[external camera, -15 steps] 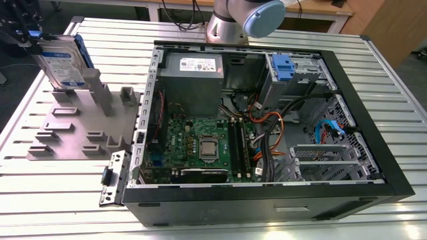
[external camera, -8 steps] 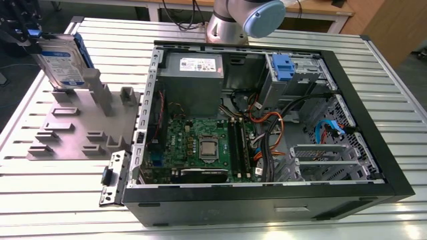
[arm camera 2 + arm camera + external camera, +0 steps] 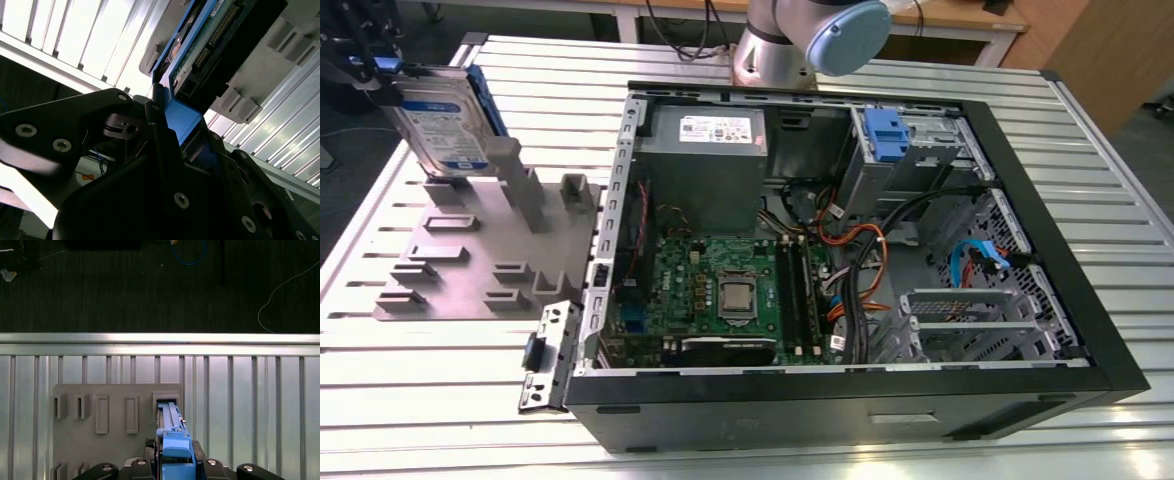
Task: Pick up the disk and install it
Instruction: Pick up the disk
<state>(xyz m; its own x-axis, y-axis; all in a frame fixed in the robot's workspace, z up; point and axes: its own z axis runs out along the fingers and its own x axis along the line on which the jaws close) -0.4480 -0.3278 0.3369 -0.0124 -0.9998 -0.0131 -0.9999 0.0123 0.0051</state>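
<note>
Standing on edge at the exterior view's far left, disk [image 3: 438, 120] sits at the grey rack [image 3: 467, 270], label side facing the exterior camera. Blue carrier frame runs down its right-hand edge.

Gripper [image 3: 182, 127] comes in from above. In the second wrist view its dark fingers [image 3: 156, 107] press against the blue frame from both sides, no gap visible. Judged clamped on the disk, jaws only as wide as the frame is thick.

First wrist view looks down the length of the disk [image 3: 170, 422]. Its far end meets the end slot [image 3: 167, 402] of the rack [image 3: 115, 440]. Cannot tell whether that end rests in the slot or hangs just above it; the exterior view leaves this equally unclear. The other slots hold nothing.

Rack lies flat on the slatted metal table [image 3: 454, 400], just beside the case. Case lies on its side with the panel off, circuit board and cables exposed. A blue clip [image 3: 886, 135] sits in the bay at the far corner.

Progress, as judged: grasp looks made, lift at most barely started. Disk is well apart from the case, so carrying it over and fitting it are both undone. Early stage of the job.
</note>
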